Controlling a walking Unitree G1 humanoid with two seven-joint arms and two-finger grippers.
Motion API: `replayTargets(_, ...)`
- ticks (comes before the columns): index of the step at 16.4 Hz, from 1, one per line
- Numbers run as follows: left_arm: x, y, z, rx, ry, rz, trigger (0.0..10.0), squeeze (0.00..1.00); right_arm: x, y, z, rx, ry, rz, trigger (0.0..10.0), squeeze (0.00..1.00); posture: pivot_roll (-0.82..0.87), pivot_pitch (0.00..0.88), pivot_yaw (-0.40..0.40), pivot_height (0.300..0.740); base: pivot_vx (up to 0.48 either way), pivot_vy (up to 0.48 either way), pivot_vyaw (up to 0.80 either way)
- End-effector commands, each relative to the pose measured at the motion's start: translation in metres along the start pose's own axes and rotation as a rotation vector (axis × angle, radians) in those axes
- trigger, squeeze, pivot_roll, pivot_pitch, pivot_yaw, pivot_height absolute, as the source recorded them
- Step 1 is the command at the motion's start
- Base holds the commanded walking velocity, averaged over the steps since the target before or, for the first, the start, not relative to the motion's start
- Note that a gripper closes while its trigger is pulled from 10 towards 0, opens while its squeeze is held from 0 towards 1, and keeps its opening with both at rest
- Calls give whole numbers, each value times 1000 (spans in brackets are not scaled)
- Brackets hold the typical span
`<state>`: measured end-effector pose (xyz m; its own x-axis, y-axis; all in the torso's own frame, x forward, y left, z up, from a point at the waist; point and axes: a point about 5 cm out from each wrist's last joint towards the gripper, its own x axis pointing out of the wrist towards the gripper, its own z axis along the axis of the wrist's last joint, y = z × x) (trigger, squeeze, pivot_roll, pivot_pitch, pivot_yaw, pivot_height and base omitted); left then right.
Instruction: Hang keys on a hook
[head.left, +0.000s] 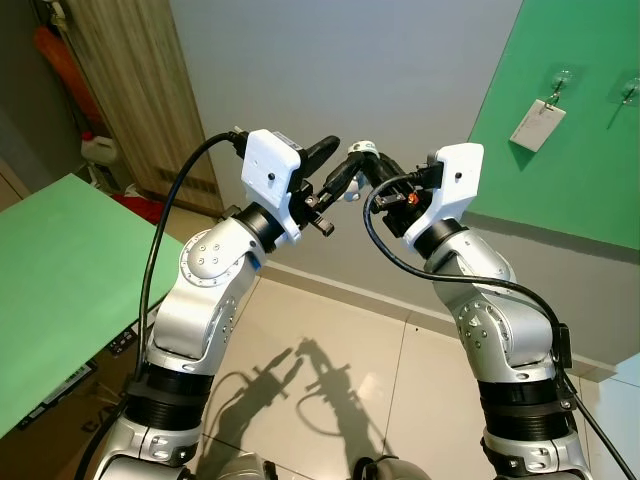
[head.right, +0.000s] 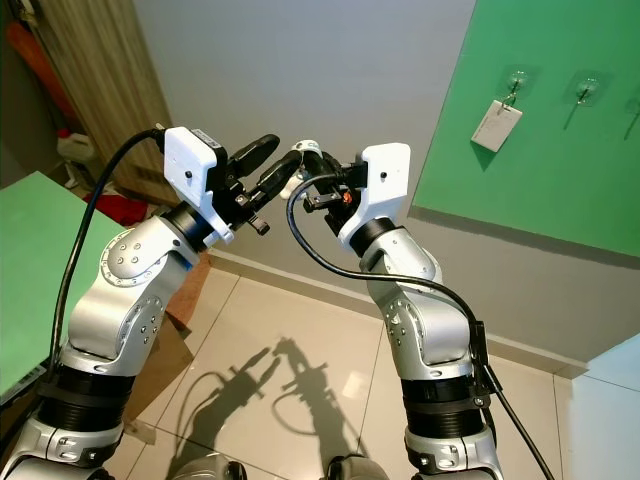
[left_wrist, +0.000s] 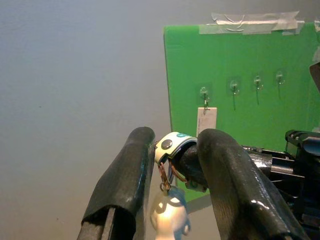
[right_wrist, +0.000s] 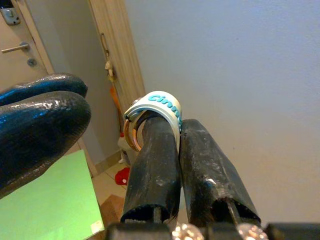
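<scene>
Right end effector (right_wrist: 167, 150) fingers together, clamped on one key strap (right_wrist: 159, 106) with ring. Left end effector (left_wrist: 172, 165) fingers apart, straddling strap. Four hooks (left_wrist: 231, 88) on green board (left_wrist: 240, 60); one white tag (left_wrist: 206, 121) hung on first.

Beige tiled floor (head.left: 380, 350) (arm shadows across it); cardboard box (head.left: 60, 420) beside green table (head.left: 50, 270).

head pair – high, looking down | wrists – close along fingers | shared – key strap
</scene>
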<state>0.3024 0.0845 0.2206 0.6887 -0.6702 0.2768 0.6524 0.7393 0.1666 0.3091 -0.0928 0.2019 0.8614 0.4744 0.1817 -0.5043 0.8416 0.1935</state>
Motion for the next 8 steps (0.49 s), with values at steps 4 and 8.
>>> replayTargets(4, 7, 4, 10, 20, -27, -5, 10000, 0, 6, 0, 16, -9, -50, 17, 10000, 0, 15, 86, -8, 740, 0, 0, 0)
replayTargets(8, 9, 3, 11, 21, -28, -9, 10000, 0, 8, 6, 20, 2, -60, 49, 10000, 0, 19, 95, -7, 740, 0, 0, 0)
